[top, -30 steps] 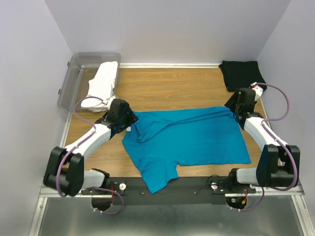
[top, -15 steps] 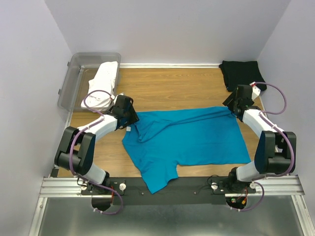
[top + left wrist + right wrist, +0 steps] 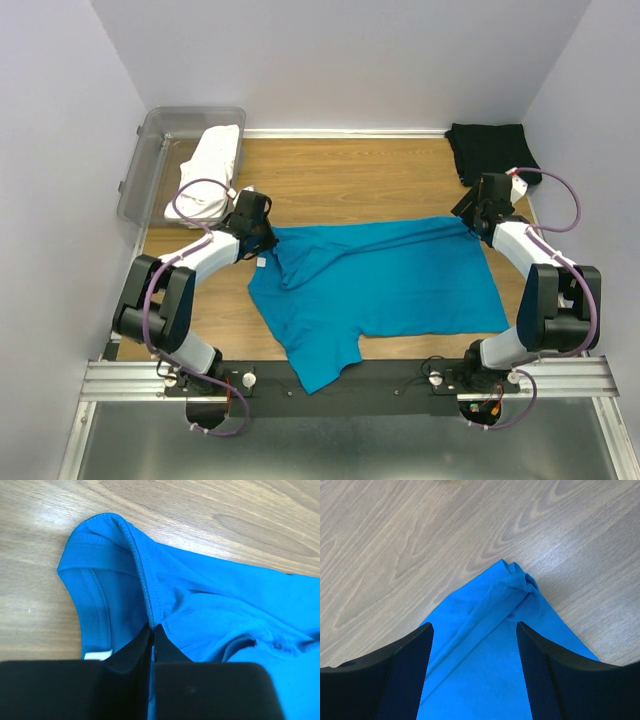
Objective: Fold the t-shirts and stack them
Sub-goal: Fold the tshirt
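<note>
Left wrist: left gripper clamps teal t-shirt (right gripper gapes wide).

Left arm reaches forward and inward, left gripper pinched tight on the blue t-shirt; right arm stretches forward, right gripper spread wide, pointing down
</note>
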